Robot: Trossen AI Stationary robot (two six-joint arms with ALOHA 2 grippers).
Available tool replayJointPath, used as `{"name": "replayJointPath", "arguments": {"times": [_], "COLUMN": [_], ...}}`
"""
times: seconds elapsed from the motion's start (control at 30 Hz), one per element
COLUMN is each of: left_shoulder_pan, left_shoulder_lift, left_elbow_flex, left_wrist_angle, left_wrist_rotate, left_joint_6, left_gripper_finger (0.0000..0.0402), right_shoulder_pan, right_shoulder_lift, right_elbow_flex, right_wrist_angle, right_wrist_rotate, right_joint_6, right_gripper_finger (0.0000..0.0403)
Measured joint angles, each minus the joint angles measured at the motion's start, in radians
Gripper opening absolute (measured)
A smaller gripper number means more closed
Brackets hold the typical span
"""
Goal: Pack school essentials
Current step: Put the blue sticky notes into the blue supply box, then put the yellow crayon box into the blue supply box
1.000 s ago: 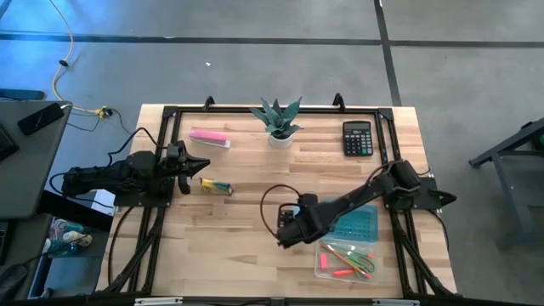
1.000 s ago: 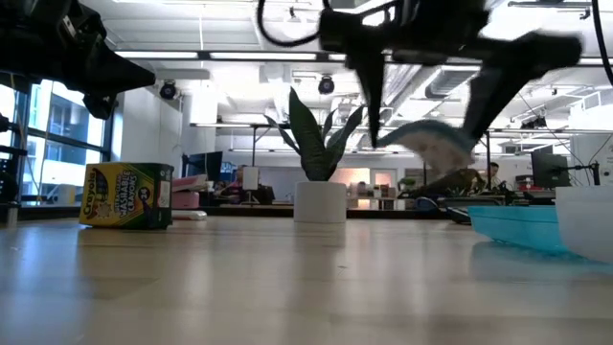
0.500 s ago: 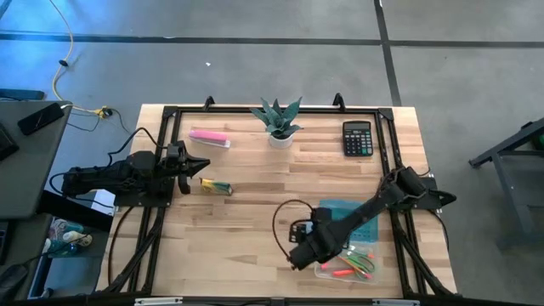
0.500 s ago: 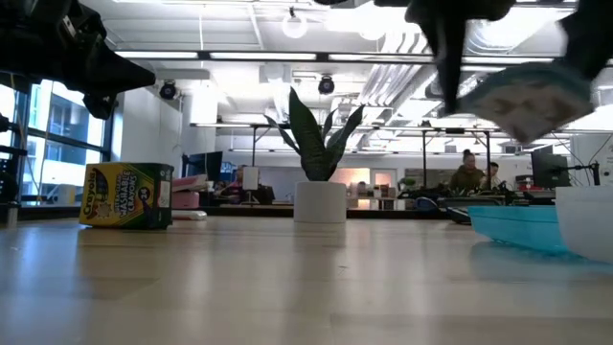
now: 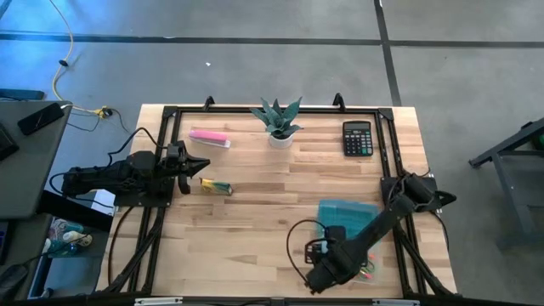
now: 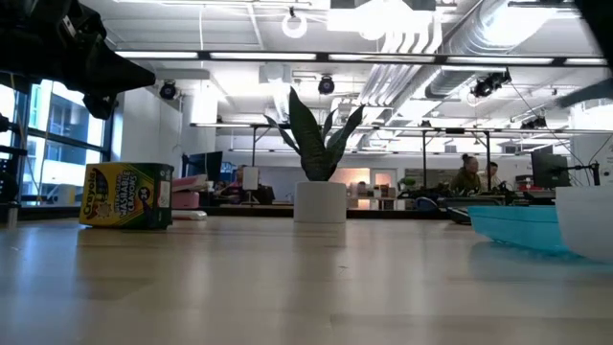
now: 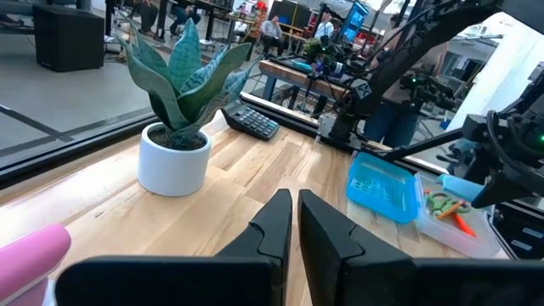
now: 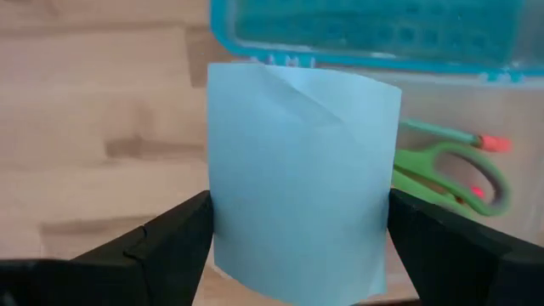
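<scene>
Notepad, light blue and square, clamped between the two dark fingers of the right gripper, one corner curled over. Held above the front right part of the wooden table, just beside the clear tray, most of which lies hidden under the right arm in the high view. Seen past the pad in the right wrist view: green-handled scissors lying in the tray, a thin greenish pencil with an orange-red tip next to them, and the teal lid just beyond.

Teal lid flat on the table between the tray and the black calculator at the back right. Potted plant at the back middle, pink bar to its left, crayon box nearer the front from the bar.

Left gripper parked at the table's left edge, near the crayon box but apart from it, fingers pressed nearly together with only a narrow slit between, gripping nothing.

People visible far off in the room behind the table.
</scene>
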Motion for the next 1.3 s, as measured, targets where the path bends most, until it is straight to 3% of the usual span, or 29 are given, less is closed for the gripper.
{"name": "replayJointPath", "arguments": {"times": [0.4, 0.83, 1.3], "left_shoulder_pan": [0.0, 0.0, 0.0], "left_shoulder_lift": [0.0, 0.0, 0.0], "left_elbow_flex": [0.0, 0.0, 0.0], "left_wrist_angle": [0.0, 0.0, 0.0], "left_wrist_rotate": [0.0, 0.0, 0.0], "left_joint_6": [0.0, 0.0, 0.0], "left_gripper_finger": [0.0015, 0.0015, 0.0015], "right_shoulder_pan": [0.046, 0.039, 0.035], "right_shoulder_lift": [0.0, 0.0, 0.0], "right_elbow_flex": [-0.086, -0.186, -0.187], "right_wrist_angle": [0.108, 0.221, 0.205], "right_wrist_rotate": [-0.087, -0.089, -0.099], "right_joint_6": [0.026, 0.024, -0.001], "right_gripper_finger": [0.0325, 0.0328, 0.0396]}}
